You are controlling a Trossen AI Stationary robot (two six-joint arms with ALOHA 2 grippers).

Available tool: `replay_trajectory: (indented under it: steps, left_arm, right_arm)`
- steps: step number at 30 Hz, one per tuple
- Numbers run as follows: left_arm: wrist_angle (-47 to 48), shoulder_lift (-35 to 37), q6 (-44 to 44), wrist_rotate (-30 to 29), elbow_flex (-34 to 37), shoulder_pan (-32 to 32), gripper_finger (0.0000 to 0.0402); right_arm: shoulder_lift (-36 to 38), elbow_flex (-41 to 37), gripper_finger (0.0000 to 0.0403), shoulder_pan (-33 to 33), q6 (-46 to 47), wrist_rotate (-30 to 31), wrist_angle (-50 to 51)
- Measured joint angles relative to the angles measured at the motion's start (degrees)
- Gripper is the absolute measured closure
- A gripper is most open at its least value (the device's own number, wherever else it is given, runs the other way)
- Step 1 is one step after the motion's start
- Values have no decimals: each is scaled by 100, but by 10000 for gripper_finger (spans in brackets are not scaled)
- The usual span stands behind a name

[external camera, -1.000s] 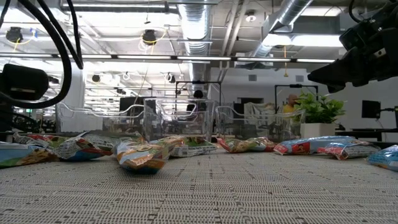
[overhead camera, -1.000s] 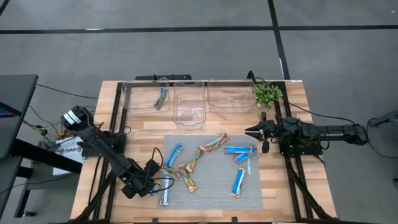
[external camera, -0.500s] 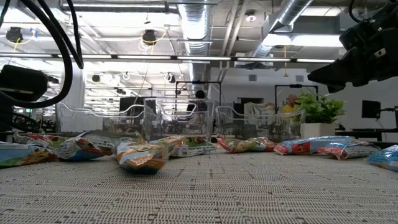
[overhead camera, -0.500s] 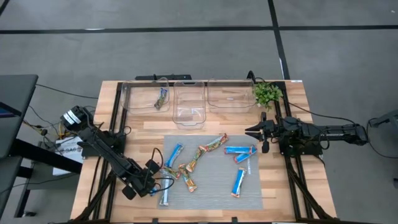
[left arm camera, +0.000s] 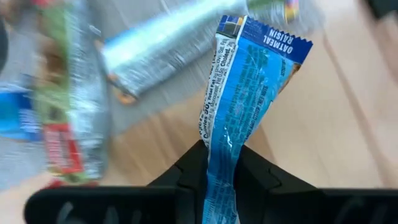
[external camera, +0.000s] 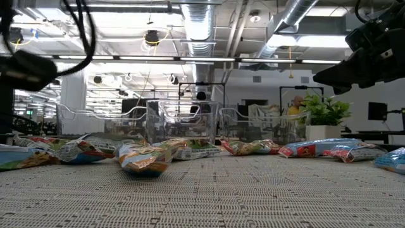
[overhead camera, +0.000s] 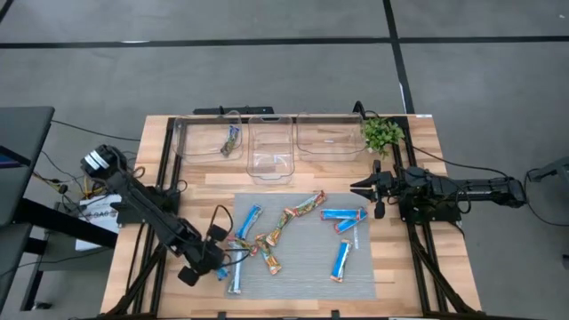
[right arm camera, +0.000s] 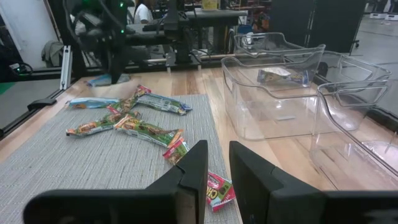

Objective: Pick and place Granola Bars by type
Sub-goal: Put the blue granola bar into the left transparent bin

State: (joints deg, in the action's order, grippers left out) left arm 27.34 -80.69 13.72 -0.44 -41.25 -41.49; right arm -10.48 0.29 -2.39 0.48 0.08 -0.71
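Observation:
My left gripper (overhead camera: 219, 265) is at the mat's near left corner, above the table, shut on a blue-and-white bar (left arm camera: 249, 93) printed "oatmeal raisin". Several other granola bars lie flat on the grey mat (overhead camera: 302, 284): a blue one (overhead camera: 249, 220), multicoloured ones (overhead camera: 305, 206), blue ones with red ends (overhead camera: 344, 214), and a blue one (overhead camera: 236, 283) beside my left gripper. One bar (overhead camera: 231, 140) lies in the left clear bin (overhead camera: 188, 140). My right gripper (overhead camera: 356, 188) hovers slightly open and empty at the mat's right far side. My left gripper pinches the blue-and-white bar between its two fingers (left arm camera: 186, 177), at the wrapper's flat part toward one end (left arm camera: 221, 174). The bar reaches out beyond the fingertips, its crimped far end (left arm camera: 264, 31) free, lifted clear of the wood and the mat.
Three clear bins stand in a row at the far edge: left (overhead camera: 188, 140), middle (overhead camera: 270, 160), right (overhead camera: 329, 147). A small potted plant (overhead camera: 382, 133) stands at the far right. Bare wood lies on both sides of the mat.
My left arm has risen and its gripper has gone up a little above the mat's near left corner. The right arm has kept still, and the bars on the mat lie as before.

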Motion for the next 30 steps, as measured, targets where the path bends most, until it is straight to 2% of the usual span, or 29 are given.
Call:
replay_trajectory:
  steps: [10,21,30]
  left_arm:
    - [-224,1111,110,-274,-11,665,349]
    - [-1413,2555,661,-654,-11,1888,349]
    - [-2371,3007,748,-698,-22,2808,349]
  right_arm:
    - [0,-1,344,0,1,-2,0]
    - [1,-1,344,0,0,-2,0]
    - [0,0,344,0,1,-1,0]
